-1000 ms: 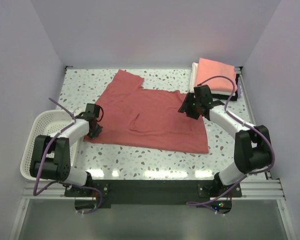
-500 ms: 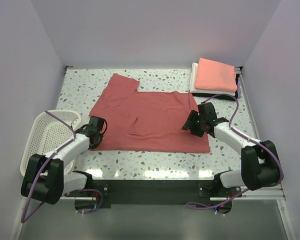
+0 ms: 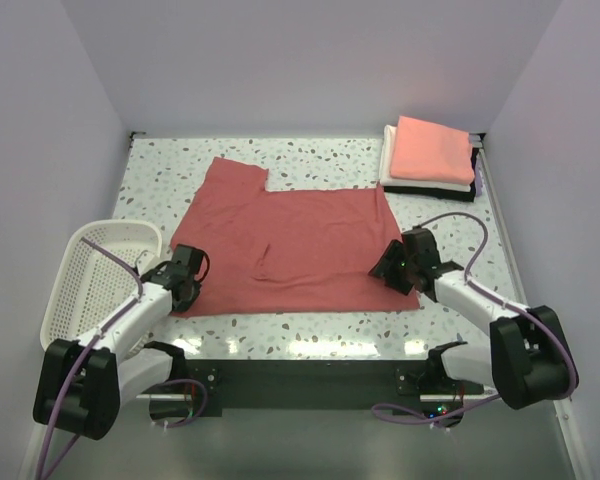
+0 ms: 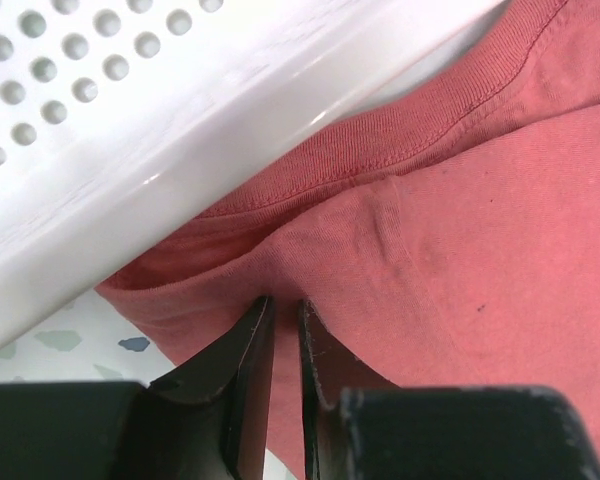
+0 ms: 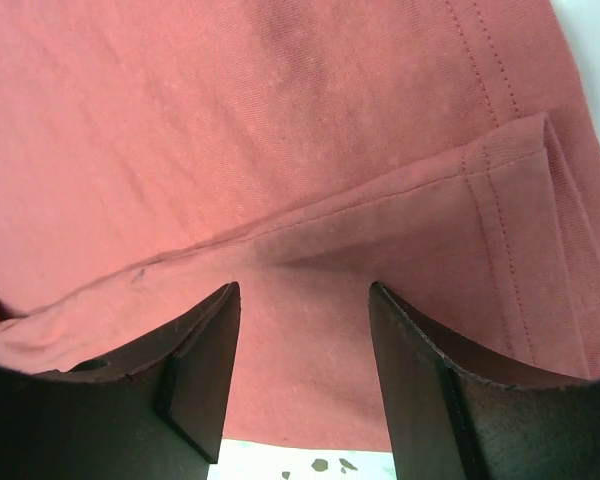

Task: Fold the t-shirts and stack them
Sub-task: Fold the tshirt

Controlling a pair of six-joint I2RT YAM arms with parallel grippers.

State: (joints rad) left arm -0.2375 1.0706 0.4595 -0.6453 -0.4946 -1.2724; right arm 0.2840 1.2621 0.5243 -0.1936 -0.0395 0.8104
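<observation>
The brick-red t-shirt (image 3: 290,235) lies spread flat in the middle of the table. My left gripper (image 3: 185,277) is at its near left corner. In the left wrist view it (image 4: 283,305) is slightly open, its fingertips on the red cloth (image 4: 460,200). My right gripper (image 3: 395,265) is at the shirt's near right corner. In the right wrist view it (image 5: 302,290) stands open over the hemmed red cloth (image 5: 280,130), gripping nothing. A folded stack sits at the far right: salmon-pink shirt (image 3: 432,148) on top, white (image 3: 388,166) and black (image 3: 435,190) beneath.
A white plastic mesh basket (image 3: 80,290) stands tilted at the left edge beside my left arm; its rim (image 4: 180,130) overhangs the shirt's corner in the left wrist view. Walls enclose the speckled table (image 3: 310,320) on three sides.
Both grippers have drawn back toward the near edge. The red shirt slid with them and now lies flatter and squarer. The basket stayed where it was.
</observation>
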